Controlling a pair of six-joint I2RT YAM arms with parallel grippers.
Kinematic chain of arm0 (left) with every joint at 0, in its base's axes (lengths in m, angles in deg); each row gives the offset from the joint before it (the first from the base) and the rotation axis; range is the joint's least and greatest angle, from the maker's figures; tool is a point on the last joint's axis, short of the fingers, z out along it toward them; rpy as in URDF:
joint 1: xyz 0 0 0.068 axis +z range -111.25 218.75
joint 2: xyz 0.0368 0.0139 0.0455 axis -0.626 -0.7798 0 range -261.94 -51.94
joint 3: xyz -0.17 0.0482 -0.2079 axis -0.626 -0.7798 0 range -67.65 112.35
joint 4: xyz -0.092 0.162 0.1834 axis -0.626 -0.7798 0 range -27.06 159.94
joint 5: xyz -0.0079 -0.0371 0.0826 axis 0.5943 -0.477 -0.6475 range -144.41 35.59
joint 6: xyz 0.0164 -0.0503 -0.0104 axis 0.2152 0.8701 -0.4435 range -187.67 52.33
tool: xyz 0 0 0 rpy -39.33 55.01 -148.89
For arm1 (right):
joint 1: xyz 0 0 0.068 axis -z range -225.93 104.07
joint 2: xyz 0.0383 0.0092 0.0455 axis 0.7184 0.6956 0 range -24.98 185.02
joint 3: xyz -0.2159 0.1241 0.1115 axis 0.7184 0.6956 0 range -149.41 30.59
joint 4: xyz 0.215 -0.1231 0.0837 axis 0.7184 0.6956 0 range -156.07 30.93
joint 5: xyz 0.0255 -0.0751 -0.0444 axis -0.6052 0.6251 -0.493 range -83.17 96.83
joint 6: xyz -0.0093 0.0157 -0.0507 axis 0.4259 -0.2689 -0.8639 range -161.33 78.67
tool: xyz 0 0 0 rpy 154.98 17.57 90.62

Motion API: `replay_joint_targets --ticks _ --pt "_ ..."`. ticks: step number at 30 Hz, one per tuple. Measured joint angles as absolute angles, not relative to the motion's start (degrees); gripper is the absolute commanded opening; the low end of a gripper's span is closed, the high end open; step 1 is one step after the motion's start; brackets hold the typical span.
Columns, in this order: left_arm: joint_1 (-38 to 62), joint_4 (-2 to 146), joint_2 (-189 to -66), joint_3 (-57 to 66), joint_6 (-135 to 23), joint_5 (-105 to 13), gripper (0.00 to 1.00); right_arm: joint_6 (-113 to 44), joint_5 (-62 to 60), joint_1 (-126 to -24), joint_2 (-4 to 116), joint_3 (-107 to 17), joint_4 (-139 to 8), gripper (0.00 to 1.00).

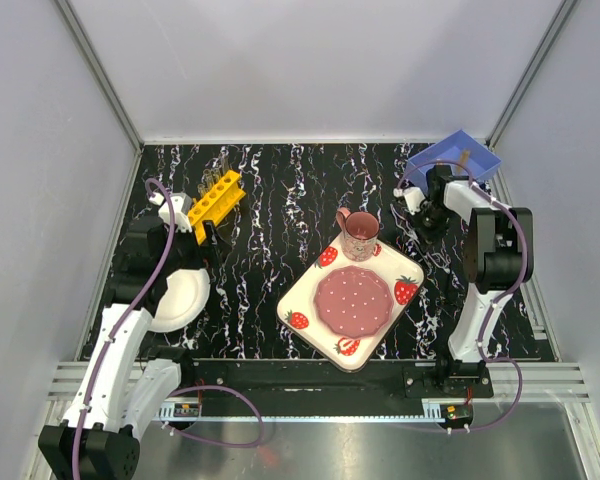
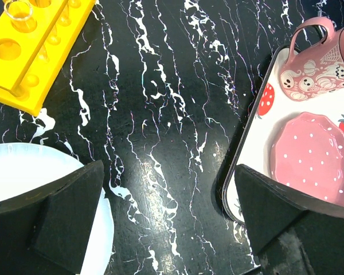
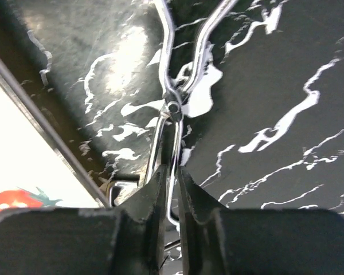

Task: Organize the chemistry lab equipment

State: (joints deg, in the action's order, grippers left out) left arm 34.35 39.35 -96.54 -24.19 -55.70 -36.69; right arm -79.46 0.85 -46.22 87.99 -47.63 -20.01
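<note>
The right gripper [image 3: 172,197] has its 2 fingers nearly together, pinching a thin arm of the small metal tongs [image 3: 173,107] just beside the strawberry tray [image 3: 23,172]. The left gripper [image 2: 172,229] hangs wide open between the white plate [image 2: 23,172] and the tray. The yellow rack [image 2: 28,63] stands just beyond the plate, with clear tubes [image 2: 20,14] in it.

Both arms extended; left pincer [image 2: 166,212] wide open, right pincer [image 3: 171,177] pinched on tongs [image 3: 172,107].
</note>
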Motion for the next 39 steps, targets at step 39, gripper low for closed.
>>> replay_joint_targets --ticks 39 --pt "34.3 39.6 -96.4 -24.2 -55.7 -36.7 0.99 -62.6 -13.3 -48.5 109.4 -81.0 -16.8 0.45"
